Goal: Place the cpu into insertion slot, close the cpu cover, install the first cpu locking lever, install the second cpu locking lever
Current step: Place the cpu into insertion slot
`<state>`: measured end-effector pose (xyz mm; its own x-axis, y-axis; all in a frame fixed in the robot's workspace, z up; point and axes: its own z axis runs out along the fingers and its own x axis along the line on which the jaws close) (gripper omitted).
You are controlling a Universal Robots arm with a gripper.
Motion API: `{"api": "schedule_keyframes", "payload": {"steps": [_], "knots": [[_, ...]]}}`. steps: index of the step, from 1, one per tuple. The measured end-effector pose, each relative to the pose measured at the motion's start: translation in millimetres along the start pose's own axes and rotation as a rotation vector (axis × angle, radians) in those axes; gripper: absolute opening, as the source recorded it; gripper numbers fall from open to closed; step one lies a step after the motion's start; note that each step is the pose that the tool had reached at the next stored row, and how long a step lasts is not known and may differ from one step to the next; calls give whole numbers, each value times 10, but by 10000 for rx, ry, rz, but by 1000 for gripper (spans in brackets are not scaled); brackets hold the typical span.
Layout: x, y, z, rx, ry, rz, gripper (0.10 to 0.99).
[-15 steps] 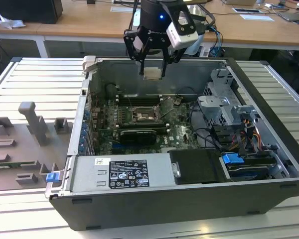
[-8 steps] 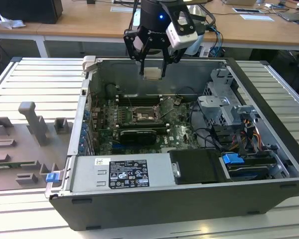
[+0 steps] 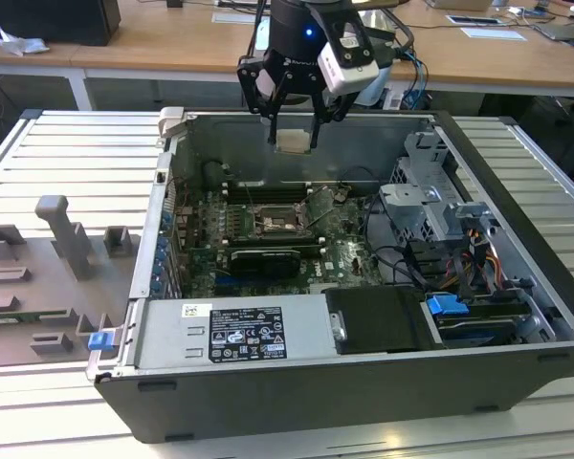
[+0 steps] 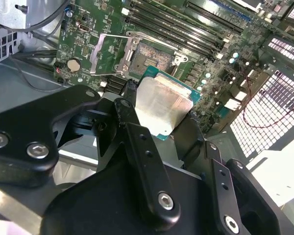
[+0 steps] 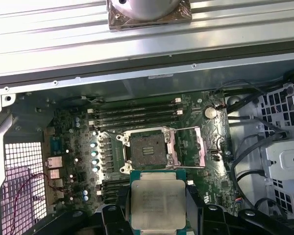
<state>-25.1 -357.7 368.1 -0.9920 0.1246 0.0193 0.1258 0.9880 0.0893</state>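
My gripper hangs above the open computer case, shut on the cpu, a flat square chip with a dull silver face. In both wrist views the cpu sits between the black fingers, held by two opposite edges. Below it on the green board lies the insertion slot, a dark square socket with nothing in it. The cpu cover stands flipped open beside the slot. The cpu is well above the slot and touches nothing else.
Long black memory slots run along one side of the slot. In the exterior view a black graphics card, a grey power supply, a drive cage with cables, and the case walls surround the board. A grey fixture sits outside on the exterior view's left.
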Motion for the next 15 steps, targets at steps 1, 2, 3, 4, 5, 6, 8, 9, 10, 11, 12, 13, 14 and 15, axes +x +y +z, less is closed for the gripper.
{"api": "schedule_keyframes", "payload": {"steps": [1, 2, 3, 4, 5, 6, 8, 9, 10, 11, 12, 13, 14, 15], "knots": [[0, 0, 0, 0, -1, 16, 541], [0, 0, 0, -1, -4, 40, 541], [0, 0, 0, -2, -5, 62, 541], [0, 0, 0, -3, -12, 142, 541], [0, 0, 0, -4, -17, 191, 541], [0, 0, 0, -5, -22, 242, 541], [0, 0, 1, -12, -53, 602, 541], [0, 0, 2, -13, -60, 670, 541], [0, 0, 2, -14, -64, 715, 541], [0, 0, 2, -15, -70, 781, 541], [0, 0, 2, -16, -74, 830, 541], [0, 0, 2, -17, -79, 883, 541], [0, 0, 2, -19, -83, 932, 541], [0, 0, 3, -21, -93, 1043, 541]]}}
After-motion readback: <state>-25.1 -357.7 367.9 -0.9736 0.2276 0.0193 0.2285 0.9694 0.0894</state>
